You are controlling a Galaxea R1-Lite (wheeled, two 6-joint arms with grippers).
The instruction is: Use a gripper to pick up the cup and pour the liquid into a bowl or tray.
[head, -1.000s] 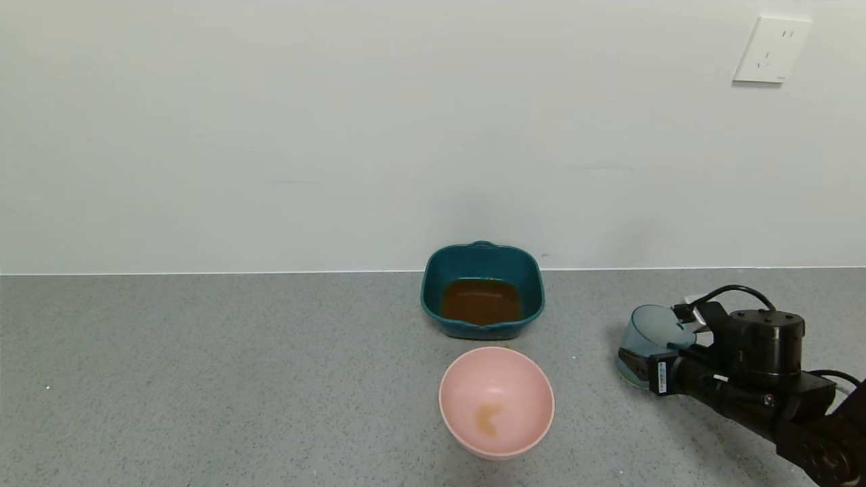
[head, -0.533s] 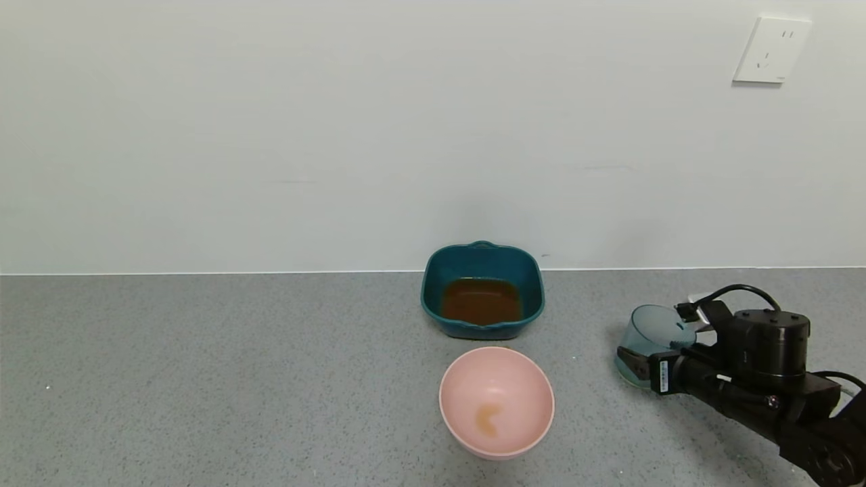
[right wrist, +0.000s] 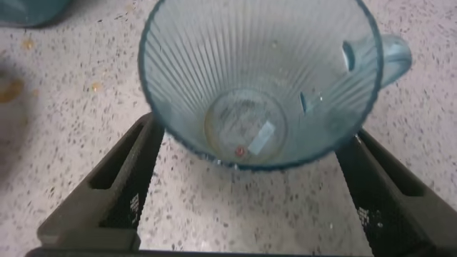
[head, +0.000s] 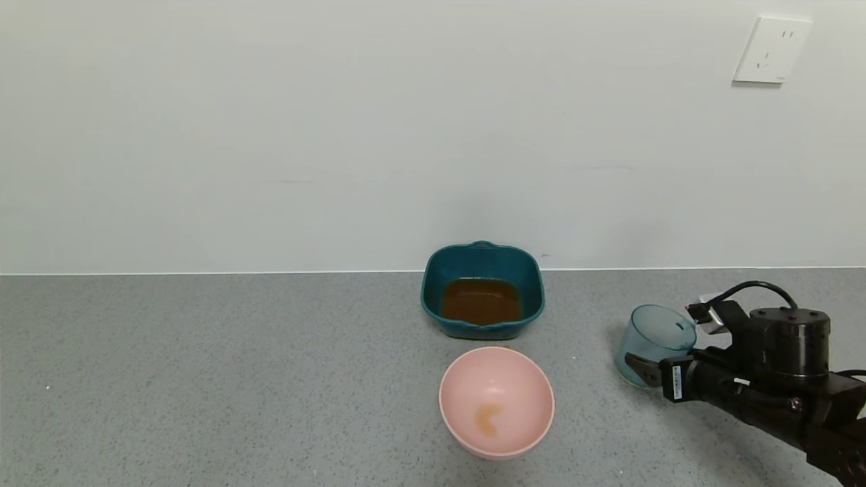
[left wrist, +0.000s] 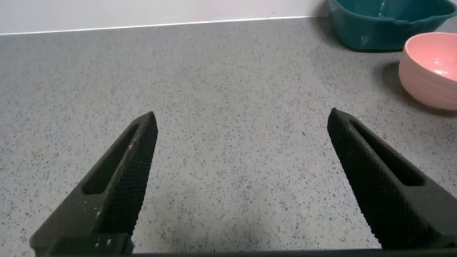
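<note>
The cup stands upright on the grey counter at the right, and it is empty. In the right wrist view the cup shows only a small red speck on its bottom. My right gripper is open, with its fingers on either side of the cup's base and not pressing it; it also shows in the right wrist view. The teal basin stands by the wall and holds the reddish-brown liquid. My left gripper is open and empty over bare counter, out of the head view.
A round pale pink bowl with a small orange smear stands in front of the basin. Both show far off in the left wrist view: the basin and the pink bowl. A wall socket is at the upper right.
My right arm has drawn back a little to the right, still at the cup. The cup is still upright and stays on the counter.
</note>
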